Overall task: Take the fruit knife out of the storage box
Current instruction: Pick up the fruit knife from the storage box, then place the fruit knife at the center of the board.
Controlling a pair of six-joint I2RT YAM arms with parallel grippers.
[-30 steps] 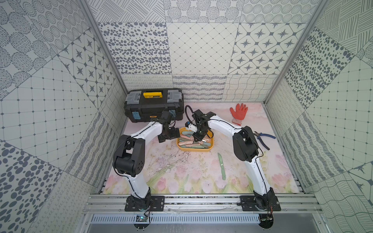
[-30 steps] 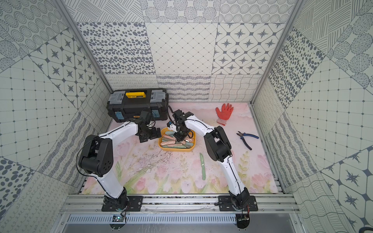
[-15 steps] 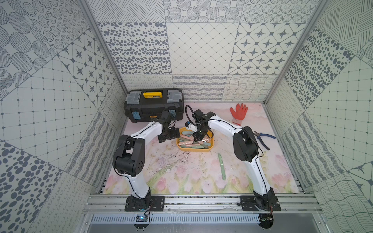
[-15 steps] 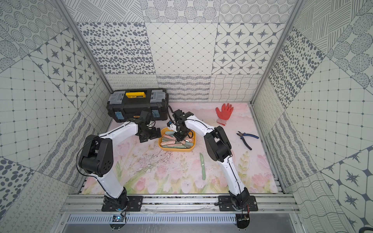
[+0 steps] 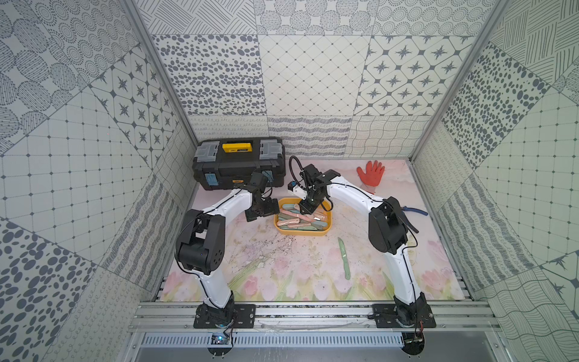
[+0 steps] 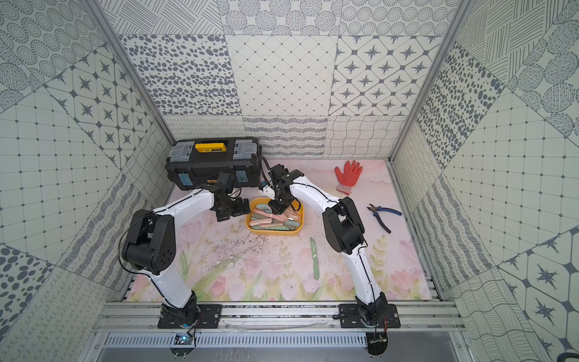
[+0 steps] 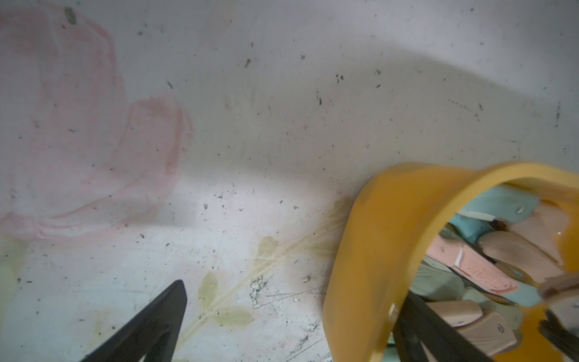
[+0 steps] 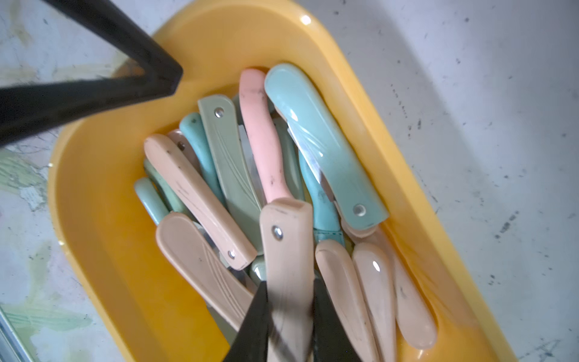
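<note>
Right now the right jaws are clenched on a beige fruit knife [image 8: 286, 238], poised over the other pastel knives heaped in the yellow storage box [image 5: 299, 232] mid-worktop [image 5: 282, 275]. The left jaws are released and straddle the box's left wall, one finger inside and one outside. A green knife [image 5: 344, 257] lies nearer, outside the box.
</note>
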